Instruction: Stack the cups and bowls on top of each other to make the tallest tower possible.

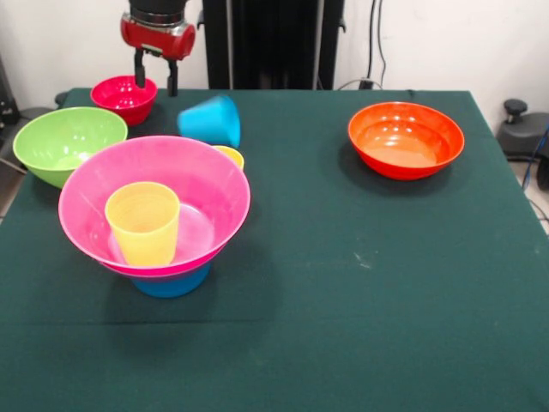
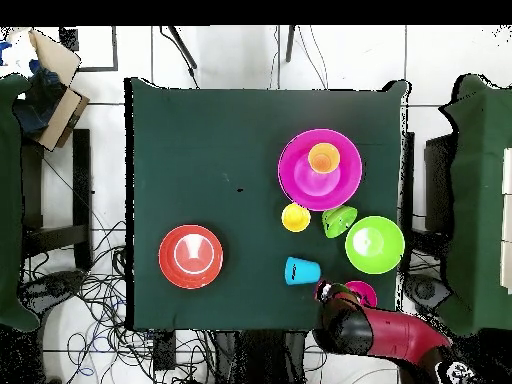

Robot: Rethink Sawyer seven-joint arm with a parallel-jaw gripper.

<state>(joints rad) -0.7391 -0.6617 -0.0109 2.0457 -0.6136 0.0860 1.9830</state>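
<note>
My gripper [image 1: 155, 87] is open and empty, hanging over the right rim of the small red bowl [image 1: 123, 97] at the far left. It also shows in the overhead view [image 2: 324, 292] beside that bowl [image 2: 361, 293]. The tower is the big pink bowl [image 1: 154, 193] resting on the mid blue bowl [image 1: 171, 282], with the pale ribbed yellow cup [image 1: 143, 221] upright inside it. The sky blue cup [image 1: 210, 120] lies on its side. The orange-yellow cup [image 1: 230, 156] stands behind the pink bowl. The lime green bowl [image 1: 64, 142] is at the left and the orange bowl [image 1: 405, 139] at the right. The small green bowl [image 2: 340, 220] shows only from overhead. The purple bowl is hidden.
The dark green table [image 1: 360, 283] carries everything. The robot's black pedestal [image 1: 273, 43] stands behind the far edge. Cables [image 2: 90, 300] lie on the floor beside the table.
</note>
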